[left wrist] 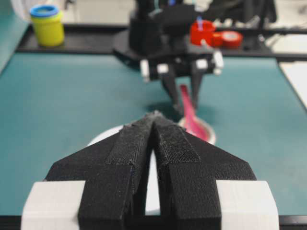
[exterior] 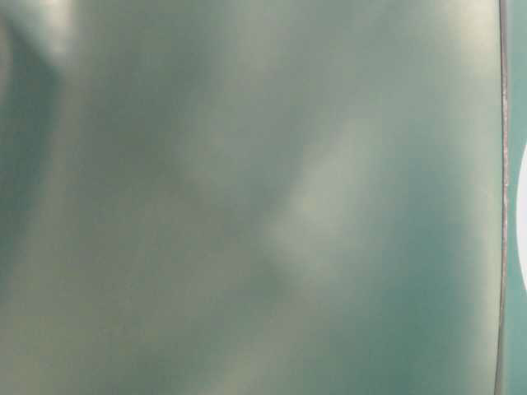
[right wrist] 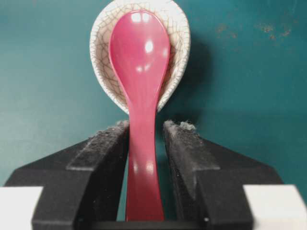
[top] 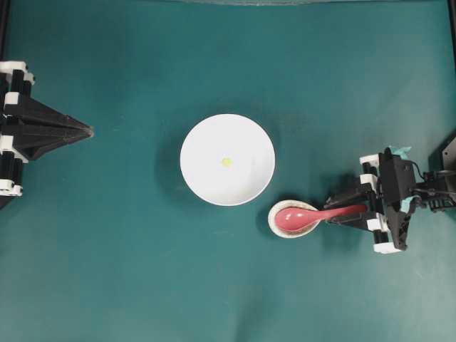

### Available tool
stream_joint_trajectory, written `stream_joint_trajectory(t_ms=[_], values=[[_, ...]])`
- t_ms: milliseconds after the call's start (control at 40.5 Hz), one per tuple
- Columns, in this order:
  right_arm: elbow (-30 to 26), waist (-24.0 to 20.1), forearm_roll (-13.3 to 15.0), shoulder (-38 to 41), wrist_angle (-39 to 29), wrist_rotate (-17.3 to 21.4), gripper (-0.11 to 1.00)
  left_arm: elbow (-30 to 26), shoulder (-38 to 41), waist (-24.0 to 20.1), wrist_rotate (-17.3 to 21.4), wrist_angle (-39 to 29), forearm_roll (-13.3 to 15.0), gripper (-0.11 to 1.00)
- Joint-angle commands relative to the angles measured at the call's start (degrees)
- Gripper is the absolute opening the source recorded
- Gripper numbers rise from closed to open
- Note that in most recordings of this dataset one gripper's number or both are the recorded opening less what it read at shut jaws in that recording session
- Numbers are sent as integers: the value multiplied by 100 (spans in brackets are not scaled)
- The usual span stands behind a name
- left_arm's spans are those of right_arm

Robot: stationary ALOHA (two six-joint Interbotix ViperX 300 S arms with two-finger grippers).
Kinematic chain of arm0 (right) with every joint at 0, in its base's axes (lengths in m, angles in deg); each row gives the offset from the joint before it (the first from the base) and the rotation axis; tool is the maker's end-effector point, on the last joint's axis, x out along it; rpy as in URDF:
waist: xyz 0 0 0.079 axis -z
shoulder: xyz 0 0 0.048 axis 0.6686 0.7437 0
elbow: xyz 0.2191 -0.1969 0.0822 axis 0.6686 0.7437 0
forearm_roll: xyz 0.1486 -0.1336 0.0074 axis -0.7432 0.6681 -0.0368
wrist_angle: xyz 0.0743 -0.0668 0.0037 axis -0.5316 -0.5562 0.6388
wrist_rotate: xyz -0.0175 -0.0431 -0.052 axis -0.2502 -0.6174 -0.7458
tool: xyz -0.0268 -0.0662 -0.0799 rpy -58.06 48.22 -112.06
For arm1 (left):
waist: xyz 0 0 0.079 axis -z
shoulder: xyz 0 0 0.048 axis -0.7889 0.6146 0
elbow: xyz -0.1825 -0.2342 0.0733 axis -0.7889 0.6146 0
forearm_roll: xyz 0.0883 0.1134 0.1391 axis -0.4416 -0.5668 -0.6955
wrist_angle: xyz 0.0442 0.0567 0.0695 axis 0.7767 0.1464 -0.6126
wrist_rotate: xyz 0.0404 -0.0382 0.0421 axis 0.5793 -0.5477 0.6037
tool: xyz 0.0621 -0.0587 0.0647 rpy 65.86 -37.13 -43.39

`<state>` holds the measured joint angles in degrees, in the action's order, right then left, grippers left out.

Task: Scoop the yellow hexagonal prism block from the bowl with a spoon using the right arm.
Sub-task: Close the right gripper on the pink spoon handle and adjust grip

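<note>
The tiny yellow hexagonal prism block (top: 226, 162) lies in the middle of the white bowl (top: 206, 135) at the table's centre. The pink-red spoon (top: 296, 216) rests with its scoop in a small speckled dish (top: 273, 224) right of the bowl, and its handle points at the right arm. My right gripper (right wrist: 146, 127) straddles the spoon (right wrist: 140, 52) handle. The left finger is against it and a narrow gap shows at the right finger, so it is open. My left gripper (top: 89, 131) is shut and holds nothing, far left of the bowl.
The crackled dish (right wrist: 103, 72) sits just ahead of my right fingers. Beyond the table's far side, a black ledge carries a yellow jar with a blue lid (left wrist: 47, 24) and red containers (left wrist: 206, 31). The table-level view is a blur.
</note>
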<state>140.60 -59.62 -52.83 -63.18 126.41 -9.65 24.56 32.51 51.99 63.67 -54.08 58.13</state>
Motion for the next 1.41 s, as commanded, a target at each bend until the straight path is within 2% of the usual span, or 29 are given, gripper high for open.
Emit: stream_joint_trajectory(t_ms=[0,198,667,840,939,1260,1383], values=[[-70,-18,9,-35,26,-70,39,-123,44,-18,-9,18,-18,-1],[-114,-26,9,-35,26,-149,35,-114,44,-9,-9,18,-18,-1],[-149,-26,0,-35,-9,-149,34,-114,44,-9,-9,-35,-18,-1],[-158,-26,9,-35,-9,-149,25,-114,44,-18,-9,-105,-18,-1],[-176,-26,0,-44,-26,-141,24,-114,44,-9,-9,-149,-18,-1],[-325,-18,-35,-360,-747,-132,24,-114,44,-9,-9,-193,-18,-1],[-343,-18,-141,-545,-967,-141,24,-114,44,-18,-9,-193,-18,-1]])
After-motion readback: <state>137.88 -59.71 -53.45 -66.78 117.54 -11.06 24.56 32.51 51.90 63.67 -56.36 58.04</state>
